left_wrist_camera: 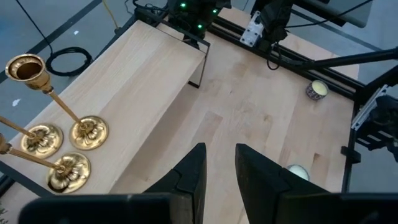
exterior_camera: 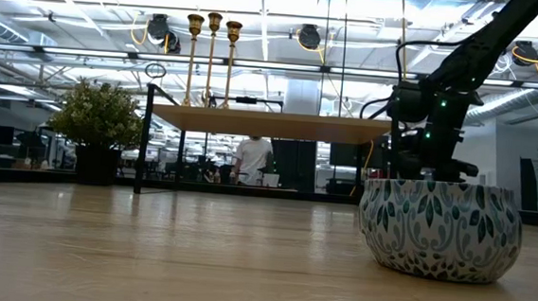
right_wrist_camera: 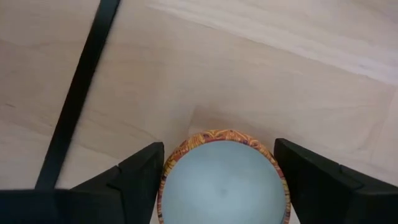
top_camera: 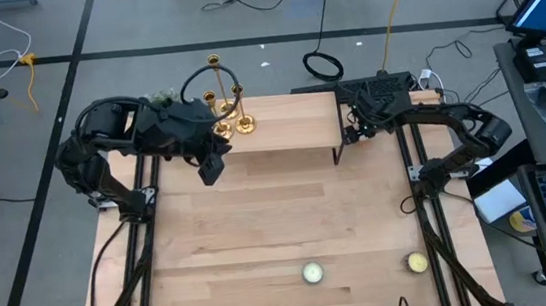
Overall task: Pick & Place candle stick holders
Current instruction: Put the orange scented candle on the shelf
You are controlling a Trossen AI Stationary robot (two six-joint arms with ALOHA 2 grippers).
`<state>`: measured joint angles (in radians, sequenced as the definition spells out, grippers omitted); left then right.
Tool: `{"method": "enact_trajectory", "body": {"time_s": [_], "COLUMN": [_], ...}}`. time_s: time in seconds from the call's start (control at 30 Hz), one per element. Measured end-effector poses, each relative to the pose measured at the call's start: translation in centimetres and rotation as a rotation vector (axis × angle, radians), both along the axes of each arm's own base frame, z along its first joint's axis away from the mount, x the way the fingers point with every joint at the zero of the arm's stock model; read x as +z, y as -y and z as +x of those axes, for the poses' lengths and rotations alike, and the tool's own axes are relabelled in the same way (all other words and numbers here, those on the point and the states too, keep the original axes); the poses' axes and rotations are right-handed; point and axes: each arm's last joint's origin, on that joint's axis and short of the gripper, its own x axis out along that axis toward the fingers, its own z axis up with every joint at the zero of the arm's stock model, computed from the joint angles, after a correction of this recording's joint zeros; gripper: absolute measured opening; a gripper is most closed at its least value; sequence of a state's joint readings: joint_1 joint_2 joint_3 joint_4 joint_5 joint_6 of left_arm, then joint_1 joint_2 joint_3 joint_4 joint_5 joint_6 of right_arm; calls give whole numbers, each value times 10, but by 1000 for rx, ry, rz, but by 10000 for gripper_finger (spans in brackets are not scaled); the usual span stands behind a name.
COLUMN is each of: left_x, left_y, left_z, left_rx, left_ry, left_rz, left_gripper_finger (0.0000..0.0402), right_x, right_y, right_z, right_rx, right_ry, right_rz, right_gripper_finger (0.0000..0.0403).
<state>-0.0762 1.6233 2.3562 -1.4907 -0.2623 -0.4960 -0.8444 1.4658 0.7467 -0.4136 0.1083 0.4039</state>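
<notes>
On the table beside the raised wooden shelf point(top_camera: 280, 122), the right tool point(right_wrist_camera: 219, 180) grips a bowl point(right_wrist_camera: 224, 177).

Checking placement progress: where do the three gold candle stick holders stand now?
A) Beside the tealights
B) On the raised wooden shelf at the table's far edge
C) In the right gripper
B: all three candle stick holders stand upright together on the raised shelf, ungripped.

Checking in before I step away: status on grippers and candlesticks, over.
Left gripper empty, near shelf. Right gripper clamped on a bowl. Three brass candlesticks upright on shelf. Path clear.
</notes>
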Motion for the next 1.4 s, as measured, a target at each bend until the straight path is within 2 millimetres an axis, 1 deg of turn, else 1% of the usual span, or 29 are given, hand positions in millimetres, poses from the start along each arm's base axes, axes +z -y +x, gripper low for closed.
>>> {"method": "enact_trajectory", "body": {"time_s": [0.1,0.17,0.57,0.73,0.93,1.07,1.23,1.4], "left_x": [0,0,-1,-4,-4,-3,-13,-37], "left_y": [1,1,1,0,0,4,5,6], "left_z": [0,0,-1,-4,-4,-1,7,9], "left_rx": [-17,-33,-113,-153,-184,-204,-213,-232], "left_ry": [-4,-10,-42,-111,-107,-81,-66,-3], "left_rz": [13,30,120,159,187,203,210,178], "left_gripper_finger": [86,86,86,86,86,86,86,86], "right_x": [4,10,61,79,96,104,111,116], "right_y": [-3,-5,-28,-38,-48,-53,-58,-60], "right_z": [-3,-5,-25,-34,-42,-47,-51,-52], "right_rx": [-11,-22,-101,-132,-135,-132,-130,-126], "right_ry": [1,16,169,245,320,361,399,429], "right_rz": [9,0,-113,-166,-233,-269,-306,-332], "right_gripper_finger": [275,275,275,276,275,276,275,275]}}
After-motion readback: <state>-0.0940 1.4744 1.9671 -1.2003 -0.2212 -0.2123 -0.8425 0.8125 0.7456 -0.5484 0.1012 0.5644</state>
